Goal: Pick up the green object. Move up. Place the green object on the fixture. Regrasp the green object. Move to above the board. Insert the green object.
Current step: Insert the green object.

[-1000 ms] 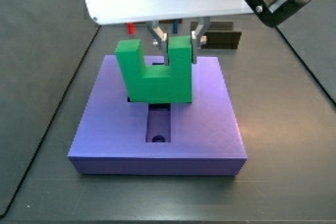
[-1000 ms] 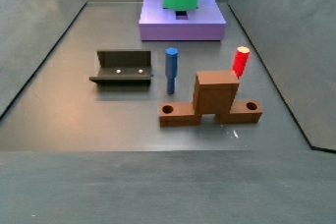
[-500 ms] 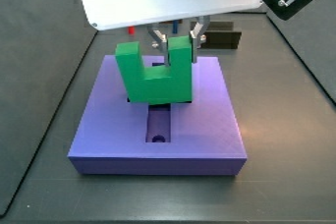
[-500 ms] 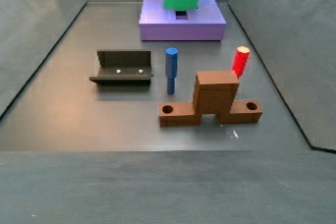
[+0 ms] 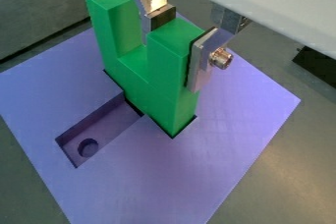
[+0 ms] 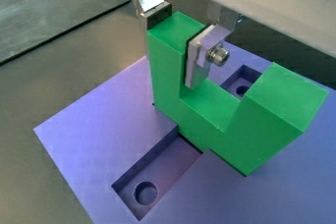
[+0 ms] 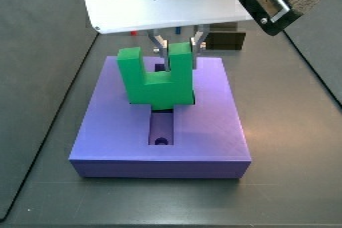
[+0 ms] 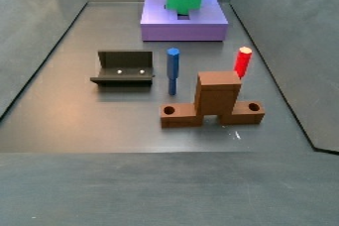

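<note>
My claw pinches one prong of the green object between its silver plates, holding the block upright with its base sunk in the cross-shaped recess at the middle of the board. Both wrist views show a round hole in the open arm of that recess, just beside the block. In a side view, the fixture sits on the table, well apart from the board, near the blue peg, red peg and brown block.
</note>
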